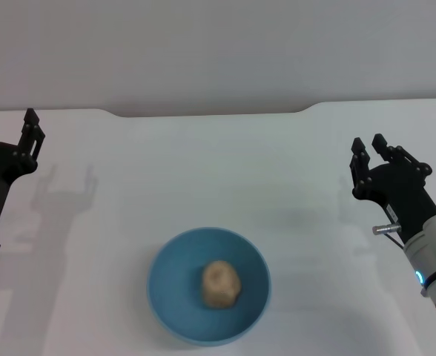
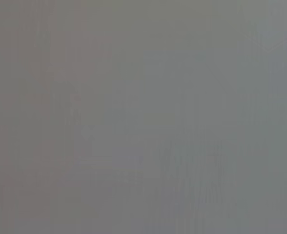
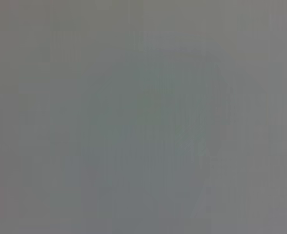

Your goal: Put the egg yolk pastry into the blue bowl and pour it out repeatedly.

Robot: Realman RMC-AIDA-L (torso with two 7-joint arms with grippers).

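The blue bowl point(image 1: 166, 285) stands upright on the white table near the front, at the middle. The egg yolk pastry point(image 1: 221, 285), a tan lumpy ball, lies inside it at the bottom. My left gripper point(image 1: 9, 127) is open and empty at the far left, well away from the bowl. My right gripper point(image 1: 369, 150) is open and empty at the far right, also well away from the bowl. Both wrist views show only a plain grey blur with nothing to make out.
The white table point(image 1: 218, 170) ends at a far edge with a shallow notch in the middle, against a pale wall. Nothing else lies on it.
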